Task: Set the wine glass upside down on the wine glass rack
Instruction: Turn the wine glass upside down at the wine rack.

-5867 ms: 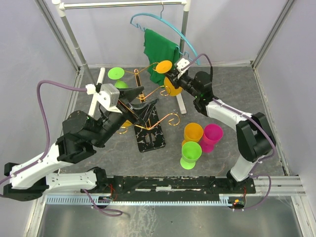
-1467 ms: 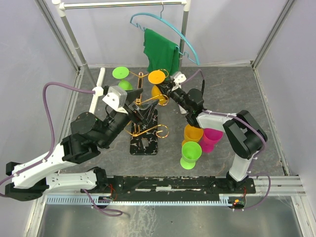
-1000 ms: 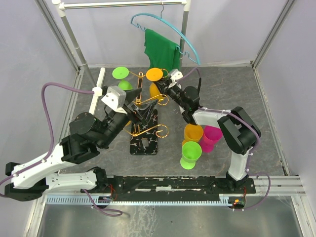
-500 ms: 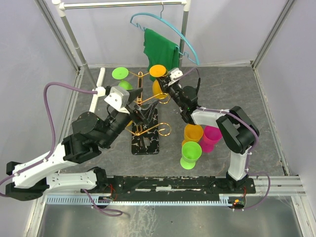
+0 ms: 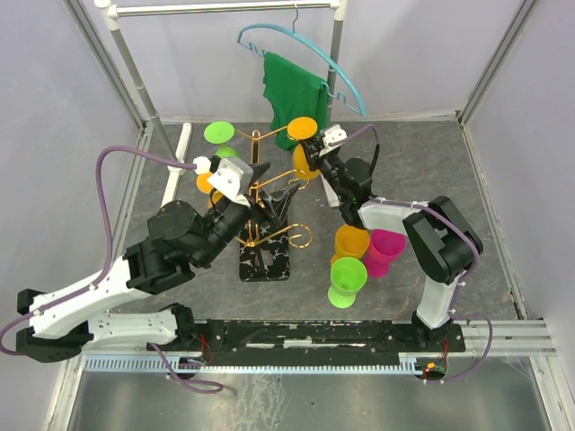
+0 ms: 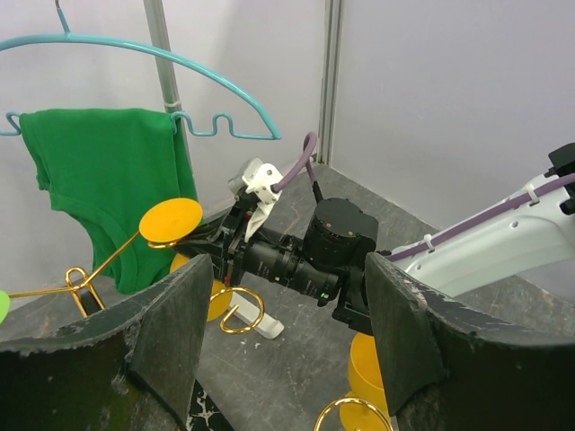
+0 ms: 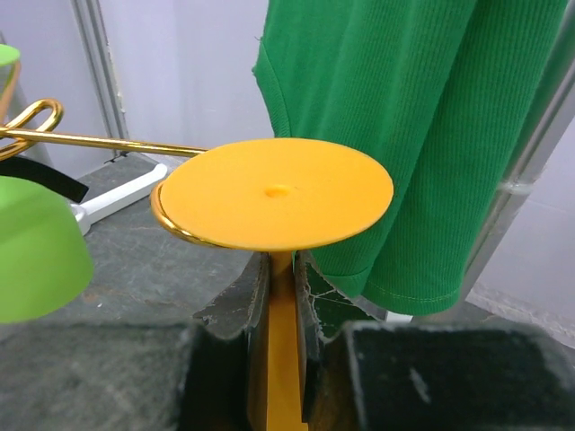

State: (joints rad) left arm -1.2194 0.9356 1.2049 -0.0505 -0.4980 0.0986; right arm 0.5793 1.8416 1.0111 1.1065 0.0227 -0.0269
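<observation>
Orange wine glass (image 7: 274, 193) shifted rightward, stem upright within the clenched right hand (image 7: 280, 271)

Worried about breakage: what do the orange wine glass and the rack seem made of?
The orange wine glass: probably plastic, opaque and matte. The wine glass rack: thin glinting gold arms, apparently polished metal; black white-veined base, stone or imitation unclear.

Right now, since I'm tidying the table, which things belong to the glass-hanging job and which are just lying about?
Job: orange wine glass, stem in the right end effector; gold wine glass rack.
Lying about: green cloth; teal hanger; white clothes rail; standing orange glass; pink glass; standing green glass.
</observation>
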